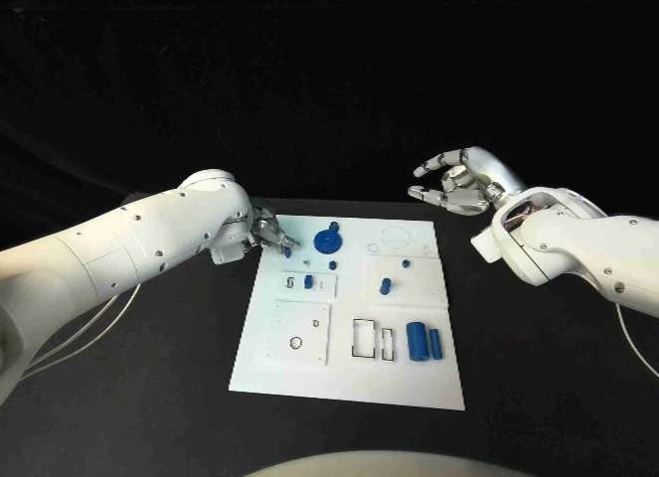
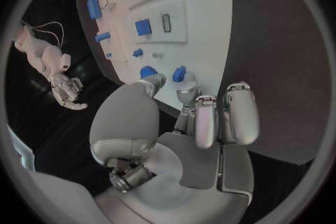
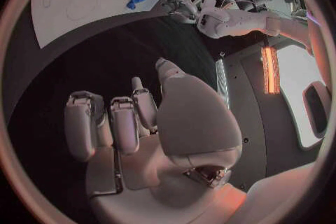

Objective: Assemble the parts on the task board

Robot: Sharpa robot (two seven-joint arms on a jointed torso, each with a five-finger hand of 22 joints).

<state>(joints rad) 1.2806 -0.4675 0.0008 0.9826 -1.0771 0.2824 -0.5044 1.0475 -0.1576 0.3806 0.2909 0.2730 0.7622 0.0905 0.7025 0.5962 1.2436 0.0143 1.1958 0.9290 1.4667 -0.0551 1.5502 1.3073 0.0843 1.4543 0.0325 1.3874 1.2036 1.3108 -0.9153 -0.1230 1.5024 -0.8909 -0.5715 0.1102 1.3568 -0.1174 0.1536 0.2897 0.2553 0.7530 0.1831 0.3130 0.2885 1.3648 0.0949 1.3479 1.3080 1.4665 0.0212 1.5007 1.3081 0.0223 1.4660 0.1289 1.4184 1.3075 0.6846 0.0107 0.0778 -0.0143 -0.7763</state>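
— Where do the parts sit right now?

— On the task board (image 1: 279,368), the white plate in the middle of the black table (image 1: 544,397). A blue round gear-like part (image 1: 328,239) stands near the board's far edge. Two blue cylinders (image 1: 426,343) lie side by side toward the near right of the board, just beside a rectangular recess (image 1: 364,339). A smaller blue part (image 1: 385,286) sits around the middle, and another small blue part (image 1: 309,282) lies by a slot on the left half.

— And your left hand?

— My left hand (image 1: 266,235) is at the board's far left corner, fingertips above the plate. From my left wrist, a small blue piece (image 2: 179,74) sits right at my fingertips (image 2: 186,91), thumb on one side and a finger on the other. It is not pinched; my hand is still partly open above it.

— The right hand?

— My right hand (image 1: 458,181) is raised beyond the board's far right corner, well apart from the plate. Its fingers are curled inward a little yet spread, grasping nothing.
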